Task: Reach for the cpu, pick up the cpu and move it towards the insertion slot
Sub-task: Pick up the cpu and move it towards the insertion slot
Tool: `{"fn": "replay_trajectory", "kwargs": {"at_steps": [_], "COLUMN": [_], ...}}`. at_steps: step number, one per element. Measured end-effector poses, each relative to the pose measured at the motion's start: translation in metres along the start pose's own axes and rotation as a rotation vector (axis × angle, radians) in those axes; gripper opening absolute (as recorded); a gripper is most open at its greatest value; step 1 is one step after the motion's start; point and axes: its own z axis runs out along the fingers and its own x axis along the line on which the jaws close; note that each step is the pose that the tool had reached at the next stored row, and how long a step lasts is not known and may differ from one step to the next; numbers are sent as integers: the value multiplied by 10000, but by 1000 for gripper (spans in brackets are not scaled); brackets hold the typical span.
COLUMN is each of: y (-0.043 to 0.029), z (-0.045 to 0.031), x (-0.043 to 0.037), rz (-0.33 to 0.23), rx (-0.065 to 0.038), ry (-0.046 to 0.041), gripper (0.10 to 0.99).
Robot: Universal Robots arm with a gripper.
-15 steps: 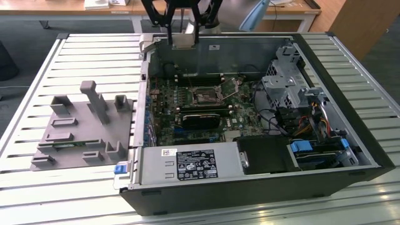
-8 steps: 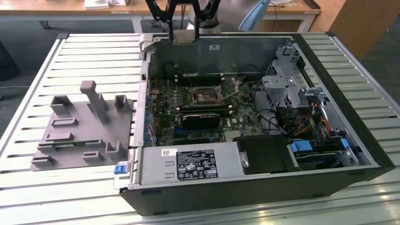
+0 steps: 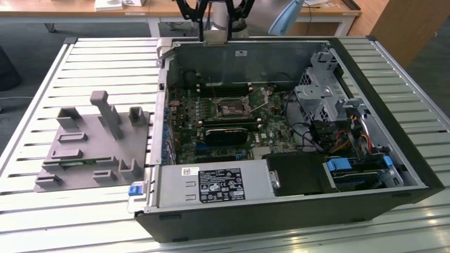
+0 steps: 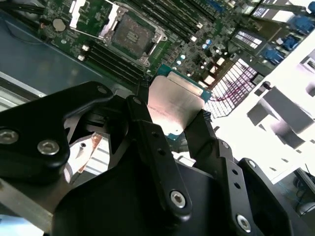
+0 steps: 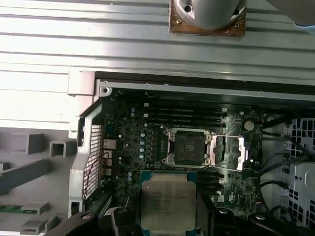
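The cpu is a flat silver square with a green rim, held between my gripper's black fingers by two opposite edges. In the second wrist view the cpu sits tilted in my gripper. The insertion slot is a silvery frame with a dark centre on the motherboard, its cover plate swung open to one side. The cpu hangs above the board, a short way from the insertion slot. In the exterior view my gripper is high over the case's far wall, beyond the insertion slot.
The open computer case lies on a slatted metal table. A grey tray with blocks and posts sits at the exterior view's left. Inside are a long black card, a power supply, cables and a drive cage.
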Motion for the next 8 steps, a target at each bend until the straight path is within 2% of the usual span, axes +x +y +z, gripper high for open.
{"fn": "replay_trajectory", "kwargs": {"at_steps": [5, 8], "y": [76, 93], "z": [16, 23], "x": [-151, -223], "rz": [0, -1], "rx": [0, 0], "ry": [0, 0], "gripper": [541, 541]}}
